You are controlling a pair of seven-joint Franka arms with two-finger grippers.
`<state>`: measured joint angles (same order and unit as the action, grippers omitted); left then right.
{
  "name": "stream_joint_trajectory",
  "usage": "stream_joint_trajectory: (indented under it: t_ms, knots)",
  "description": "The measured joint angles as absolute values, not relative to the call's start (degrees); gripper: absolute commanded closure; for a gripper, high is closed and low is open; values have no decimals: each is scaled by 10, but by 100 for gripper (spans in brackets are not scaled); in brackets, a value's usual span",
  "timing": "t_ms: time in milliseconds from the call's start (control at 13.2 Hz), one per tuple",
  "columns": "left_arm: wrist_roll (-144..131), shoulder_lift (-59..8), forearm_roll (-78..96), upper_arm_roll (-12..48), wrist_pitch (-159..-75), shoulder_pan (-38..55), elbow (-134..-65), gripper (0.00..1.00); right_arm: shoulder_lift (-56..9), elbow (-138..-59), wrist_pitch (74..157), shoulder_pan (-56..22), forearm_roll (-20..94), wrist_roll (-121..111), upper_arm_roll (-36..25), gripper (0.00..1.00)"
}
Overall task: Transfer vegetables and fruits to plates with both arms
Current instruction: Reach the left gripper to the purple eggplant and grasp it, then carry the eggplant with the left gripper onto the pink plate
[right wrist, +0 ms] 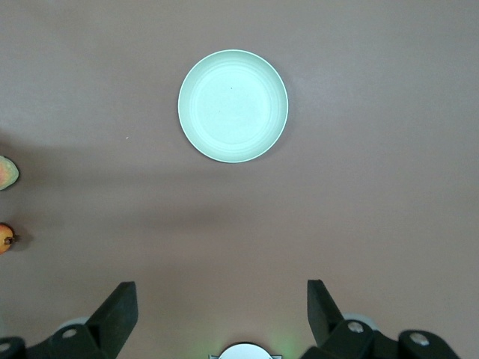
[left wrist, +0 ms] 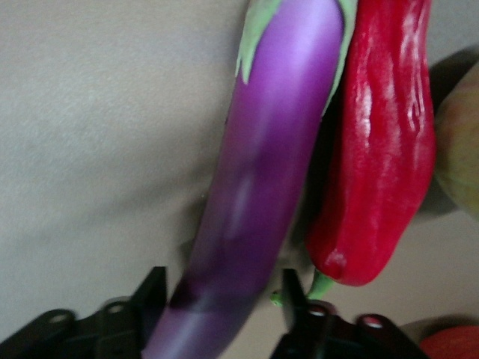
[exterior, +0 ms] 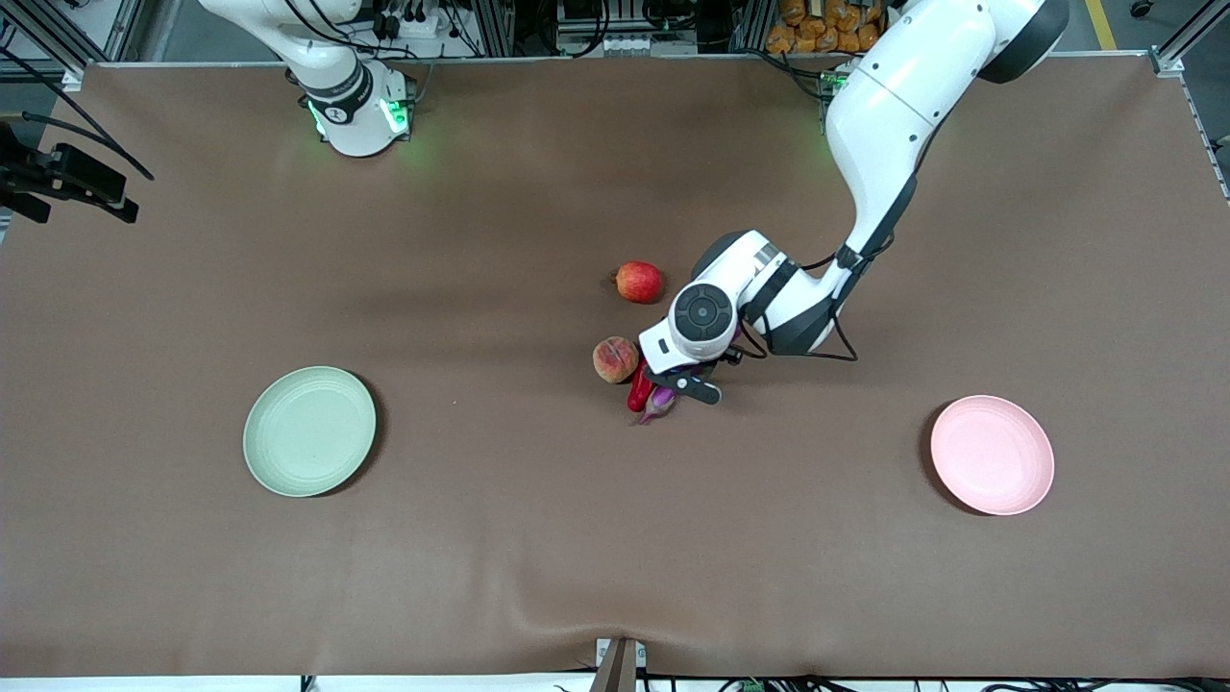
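The purple eggplant [exterior: 661, 402] [left wrist: 262, 187] lies at mid-table beside the red chili pepper [exterior: 639, 389] [left wrist: 382, 149]. My left gripper [exterior: 675, 384] [left wrist: 224, 280] is down over the eggplant's end, its fingers straddling it with a narrow gap still showing. The peach [exterior: 615, 358] [left wrist: 460, 157] touches the chili, and the apple [exterior: 639, 282] [left wrist: 449, 344] sits farther from the front camera. The pale green plate [exterior: 309, 431] [right wrist: 233, 105] lies toward the right arm's end, the pink plate [exterior: 992, 455] toward the left arm's end; both hold nothing. My right gripper [right wrist: 221, 288] hangs open high above the table.
The brown cloth [exterior: 615, 557] covers the whole table. Peach [right wrist: 6, 172] and apple [right wrist: 4, 238] show at the edge of the right wrist view. The right arm's base [exterior: 356, 115] stands at the table's back edge, with clutter past it.
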<state>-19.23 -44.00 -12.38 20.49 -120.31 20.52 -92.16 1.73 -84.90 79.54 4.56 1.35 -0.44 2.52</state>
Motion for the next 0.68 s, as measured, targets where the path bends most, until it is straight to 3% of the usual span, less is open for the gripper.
stream_joint_trajectory:
  t_ms: [76, 453, 680]
  knots:
    - [-184, -440, -124, 205, -1203, 204, -922, 100, 17, -849, 795, 46, 14, -4, 25, 0]
    - [-183, -433, -124, 200, -1191, 180, -914, 100, 17, -849, 793, 48, 14, -4, 25, 0]
    - [-182, -376, -122, 201, -1107, 98, -898, 100, 17, -849, 792, 50, 14, -4, 25, 0]
